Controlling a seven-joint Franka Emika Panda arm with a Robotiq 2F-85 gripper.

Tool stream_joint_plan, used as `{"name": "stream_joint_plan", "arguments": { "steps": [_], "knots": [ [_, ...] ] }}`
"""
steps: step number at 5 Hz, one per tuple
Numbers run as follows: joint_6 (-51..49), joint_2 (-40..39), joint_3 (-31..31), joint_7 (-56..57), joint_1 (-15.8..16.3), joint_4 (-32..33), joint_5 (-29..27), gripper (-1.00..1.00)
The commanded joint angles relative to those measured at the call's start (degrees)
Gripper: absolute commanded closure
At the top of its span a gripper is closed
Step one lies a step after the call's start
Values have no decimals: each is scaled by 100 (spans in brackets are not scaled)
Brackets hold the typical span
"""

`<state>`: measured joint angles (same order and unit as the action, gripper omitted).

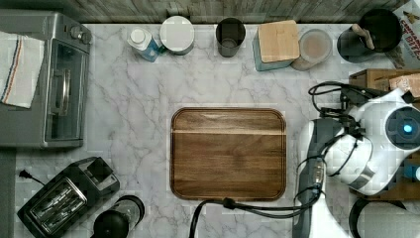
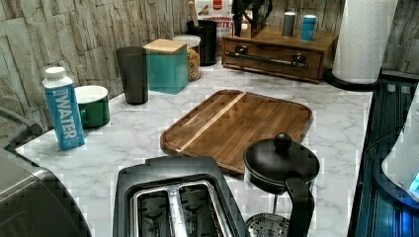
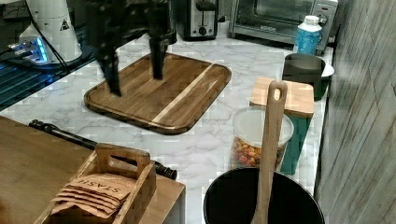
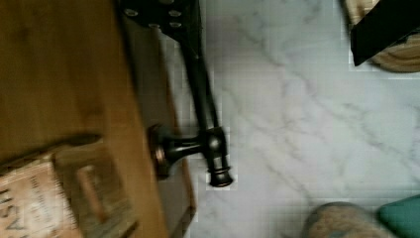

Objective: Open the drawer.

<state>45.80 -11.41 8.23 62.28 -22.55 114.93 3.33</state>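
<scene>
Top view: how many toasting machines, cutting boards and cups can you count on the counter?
Toasting machines: 2 (toaster oven, toaster)
Cutting boards: 1 (wooden board)
Cups: 2 (green mug, dark tumbler)
Total: 5

the top view looks straight down on the marble counter [image 1: 129, 99]. left and right views face each other low across it, sharing the cutting board [image 2: 242, 123]. the wrist view sits close above the drawer handle [image 4: 200, 99].
</scene>
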Motion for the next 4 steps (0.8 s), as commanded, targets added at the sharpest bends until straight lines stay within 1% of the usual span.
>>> {"name": "stream_joint_plan", "arguments": {
  "steps": [1, 2, 3, 4],
  "knots": [
    [233, -251, -201, 848, -86, -166, 407, -100],
    [646, -249, -149, 591, -51, 194, 518, -100],
    [933, -275, -24, 294, 19, 385, 863, -100],
    [1179, -511, 32, 368, -85, 394, 1126, -100]
  ]
}}
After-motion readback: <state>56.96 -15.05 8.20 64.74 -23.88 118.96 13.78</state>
